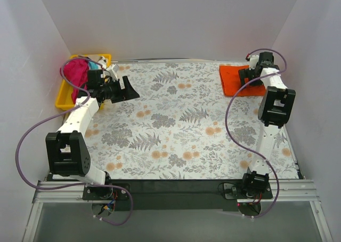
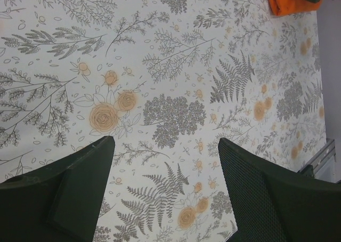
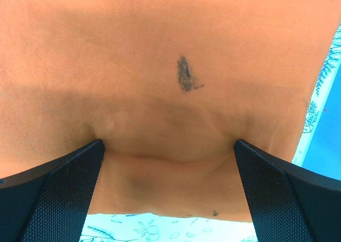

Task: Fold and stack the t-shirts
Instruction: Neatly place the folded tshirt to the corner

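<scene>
A folded orange t-shirt (image 1: 232, 81) lies flat at the back right of the flowered table. My right gripper (image 1: 249, 75) is down on it with jaws wide open. In the right wrist view the orange t-shirt (image 3: 160, 45) fills the frame, and the right gripper (image 3: 168, 143) has both fingertips (image 3: 90, 151) against the cloth, which puckers slightly between them. A magenta t-shirt (image 1: 77, 72) is bunched in the yellow tray, with teal cloth (image 1: 94, 65) beside it. My left gripper (image 1: 128, 90) hovers open and empty next to the tray. In its own view the left gripper (image 2: 166, 140) is over bare tablecloth.
The yellow tray (image 1: 64, 101) stands at the back left against the wall. White walls close in the left, back and right sides. Purple cables loop from both arms. A dark smudge (image 3: 185, 74) marks the orange cloth. The orange shirt's corner (image 2: 285, 2) shows far off.
</scene>
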Tool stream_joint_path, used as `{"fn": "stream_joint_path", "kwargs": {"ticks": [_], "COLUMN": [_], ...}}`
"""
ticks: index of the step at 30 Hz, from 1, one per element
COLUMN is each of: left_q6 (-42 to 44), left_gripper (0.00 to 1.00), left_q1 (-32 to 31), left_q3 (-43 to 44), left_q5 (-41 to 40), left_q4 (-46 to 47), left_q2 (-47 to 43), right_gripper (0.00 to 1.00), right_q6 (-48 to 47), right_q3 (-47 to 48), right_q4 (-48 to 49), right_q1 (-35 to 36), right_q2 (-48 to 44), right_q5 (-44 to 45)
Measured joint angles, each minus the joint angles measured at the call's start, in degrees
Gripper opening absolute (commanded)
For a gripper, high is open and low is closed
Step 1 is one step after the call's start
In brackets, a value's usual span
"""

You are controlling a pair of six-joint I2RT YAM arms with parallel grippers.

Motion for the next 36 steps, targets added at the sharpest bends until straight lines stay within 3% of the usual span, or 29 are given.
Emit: {"fn": "stream_joint_path", "kwargs": {"ticks": [9, 17, 18, 19, 26, 31, 36], "left_q6": [0.3, 2.0, 2.5, 3.4, 8.0, 11.2, 13.9], "left_gripper": [0.75, 0.79, 0.87, 0.98, 0.98, 0.98, 0.98], "left_q1": [0.0, 0.0, 0.0, 0.0, 0.0, 0.0, -0.3], "left_q3": [3.7, 3.7, 3.7, 3.7, 2.9, 0.2, -9.6], "left_q5": [0.5, 0.1, 0.0, -0.2, -2.7, -4.3, -7.5], "left_q4": [-0.4, -1.9, -2.2, -2.6, -6.3, -9.6, -10.4], "left_q2": [0.6, -1.9, -2.6, -3.2, -8.2, -9.2, -9.8], "right_gripper": [0.98, 0.98, 0.98, 0.98, 0.98, 0.99, 0.98], "right_q6": [-2.6, -3.1, -3.1, -3.0, -0.7, 1.1, 1.7], "right_q3": [0.0, -2.1, -3.5, -5.3, -26.8, -43.1, -57.2], "right_q4": [-1.2, -1.7, -1.7, -1.9, -5.4, -8.8, -9.4], "right_q1": [0.1, 1.6, 2.0, 2.4, 7.3, 10.6, 11.9], "right_q2": [-6.0, -30.3, -33.8, -37.3, -54.8, -58.7, -62.9], "right_q5": [-1.7, -9.1, -10.1, -11.1, -16.2, -17.2, -18.2]}}
